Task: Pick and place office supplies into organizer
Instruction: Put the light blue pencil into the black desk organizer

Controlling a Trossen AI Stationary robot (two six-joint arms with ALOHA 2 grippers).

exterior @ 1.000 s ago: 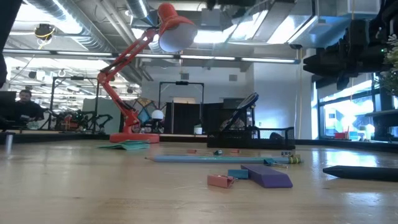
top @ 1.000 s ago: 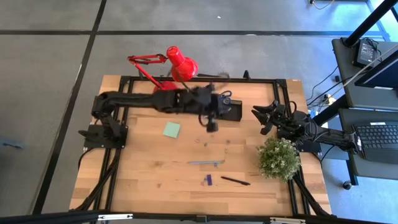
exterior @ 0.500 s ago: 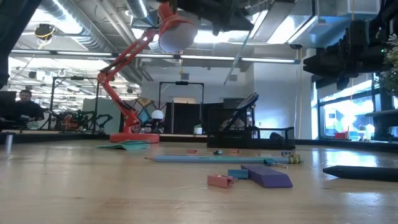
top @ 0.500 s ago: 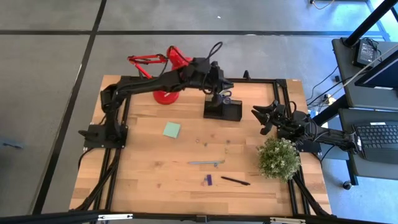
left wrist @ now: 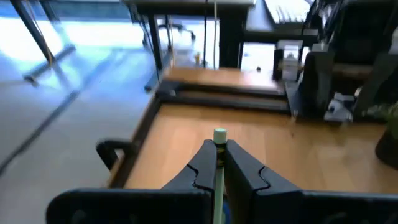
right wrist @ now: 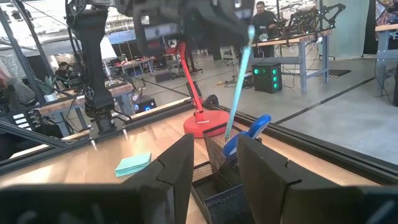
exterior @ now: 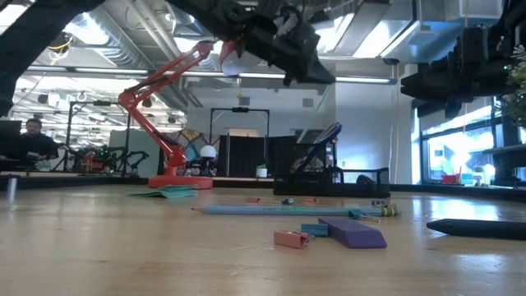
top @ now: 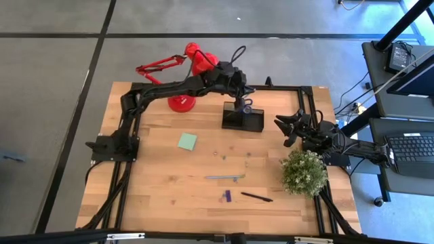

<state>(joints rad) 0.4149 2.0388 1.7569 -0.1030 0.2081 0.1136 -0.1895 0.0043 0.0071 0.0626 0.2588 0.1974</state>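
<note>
My left gripper [top: 239, 97] hovers over the black mesh organizer [top: 243, 119] at the table's far side, shut on a light-blue pencil [right wrist: 239, 81]. The pencil's lower end reaches into the organizer's taller section [right wrist: 217, 146], beside the blue-handled scissors [right wrist: 256, 126] standing there. My right gripper [top: 287, 129] waits open, right of the organizer and above the table. On the table lie the pale green sticky pad [top: 187, 141], a second light-blue pencil [top: 224, 177], a purple piece [top: 227, 196] and a black pen [top: 256, 197]. My left gripper pinches the pencil between its two fingers at the upper end [left wrist: 219, 138]; the pale tip shows just past the fingertips. The pencil hangs tilted below the gripper, clear of the table, its lower end [right wrist: 227, 132] at the organizer's taller section.
A red desk lamp [top: 187, 76] stands just behind my left arm at the far edge. A green plant [top: 304, 173] sits near the right edge, close to my right arm. A black frame rail [top: 203, 87] runs around the table. A small pink piece [exterior: 291, 238] lies by the purple one.
My left gripper has swung toward the far edge, carrying the pencil, and now stands over the organizer. The lamp's jointed arm and head have shifted a little beside my left arm. My right arm has kept still.
</note>
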